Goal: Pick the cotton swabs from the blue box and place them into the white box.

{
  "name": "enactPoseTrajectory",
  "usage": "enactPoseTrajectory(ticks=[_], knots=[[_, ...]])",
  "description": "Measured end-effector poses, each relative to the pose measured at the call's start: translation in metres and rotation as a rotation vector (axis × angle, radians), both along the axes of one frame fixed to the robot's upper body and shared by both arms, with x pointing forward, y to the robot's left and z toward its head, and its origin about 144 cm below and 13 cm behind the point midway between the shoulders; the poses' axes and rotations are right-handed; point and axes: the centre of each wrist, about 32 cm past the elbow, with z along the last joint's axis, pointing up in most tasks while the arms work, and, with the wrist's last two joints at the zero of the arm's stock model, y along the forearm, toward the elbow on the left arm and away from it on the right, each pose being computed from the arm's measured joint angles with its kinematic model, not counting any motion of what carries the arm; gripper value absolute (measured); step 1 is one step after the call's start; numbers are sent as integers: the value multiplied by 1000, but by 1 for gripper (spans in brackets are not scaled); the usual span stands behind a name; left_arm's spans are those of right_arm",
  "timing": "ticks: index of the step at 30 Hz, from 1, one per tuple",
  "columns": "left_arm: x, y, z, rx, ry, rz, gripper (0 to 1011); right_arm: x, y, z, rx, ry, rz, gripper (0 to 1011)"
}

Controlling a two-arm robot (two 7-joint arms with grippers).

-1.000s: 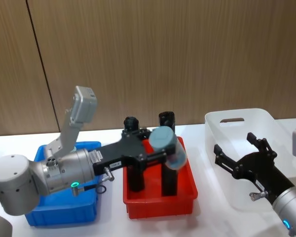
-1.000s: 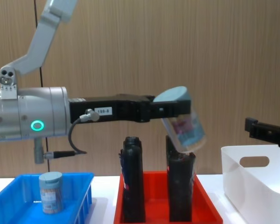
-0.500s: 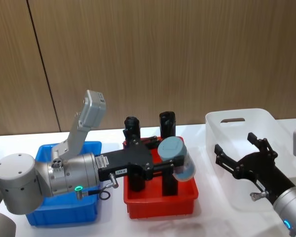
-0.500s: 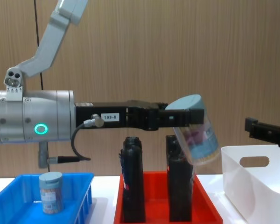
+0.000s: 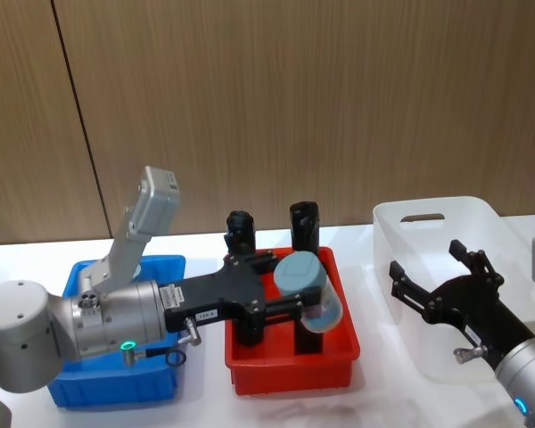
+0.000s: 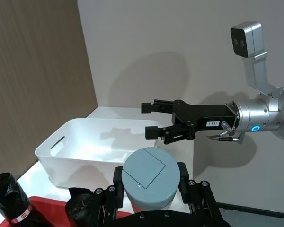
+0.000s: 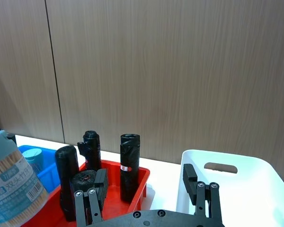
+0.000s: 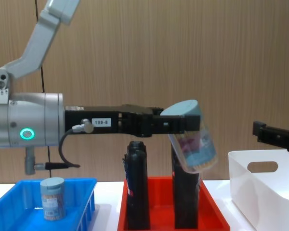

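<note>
Bright, even indoor light; soft shadows on pale wall (image 6: pixel 203 56).

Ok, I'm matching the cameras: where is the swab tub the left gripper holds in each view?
Head: swab tub at centre, over the red tray.
Chest: centre, tilted, above the black cylinders.
Left wrist: lid toward the camera, in the left gripper.
Right wrist: close up, label showing.
Shared landmark: white box, below the open right gripper.

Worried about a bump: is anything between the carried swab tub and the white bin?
Only the open right gripper, hovering over the white translucent plastic bin. The left gripper holds the clear blue-lidded swab tub over the red tray, with open air towards the bin.
</note>
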Motion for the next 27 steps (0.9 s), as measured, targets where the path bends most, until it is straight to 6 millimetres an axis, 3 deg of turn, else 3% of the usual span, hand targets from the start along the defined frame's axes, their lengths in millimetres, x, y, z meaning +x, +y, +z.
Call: enactPoseTrajectory(ticks=[27], knots=[[-6, 9, 0, -6, -8, 27, 666, 3, -7, 5, -36, -29, 95, 1002]])
